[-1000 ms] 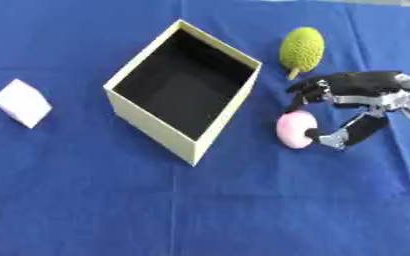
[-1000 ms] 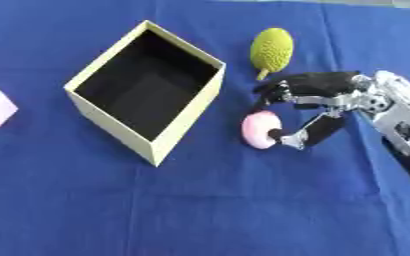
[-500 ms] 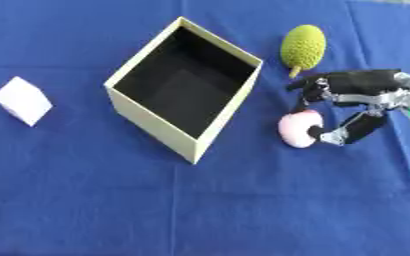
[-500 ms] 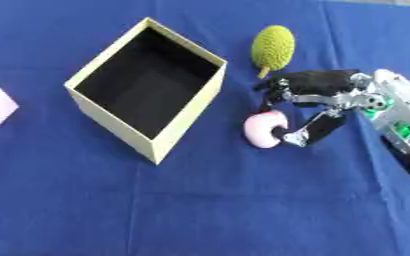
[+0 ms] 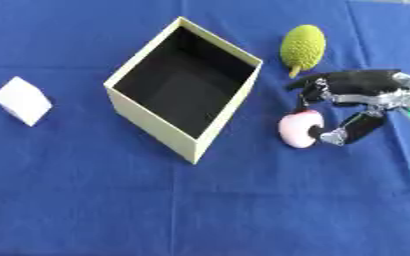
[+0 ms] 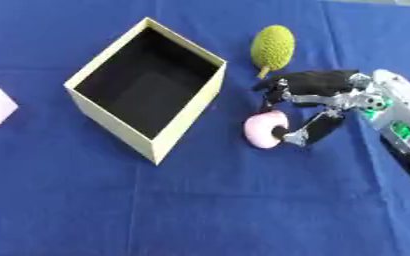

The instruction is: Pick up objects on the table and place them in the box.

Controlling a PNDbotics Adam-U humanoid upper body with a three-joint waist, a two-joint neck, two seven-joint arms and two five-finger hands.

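Nothing is in the box (image 5: 187, 85) yet: the right hand (image 6: 324, 102), fingers curled, pinches the pink ring (image 6: 266, 130) at right of centre, with the green fruit (image 5: 303, 46) above and white block (image 5: 21, 100) far left still waiting.

You look steeply down from the robot's head through two eyes set side by side, both facing the blue table (image 5: 86, 200) from above its near edge. Your left eye reaches further left and takes in the whole white block (image 5: 21, 100); your right eye cuts it at the left border and reaches further right. Both share the open box (image 6: 147, 87), the green fruit (image 6: 272, 47), the pink object (image 5: 298, 129) and the right hand (image 6: 318, 100).
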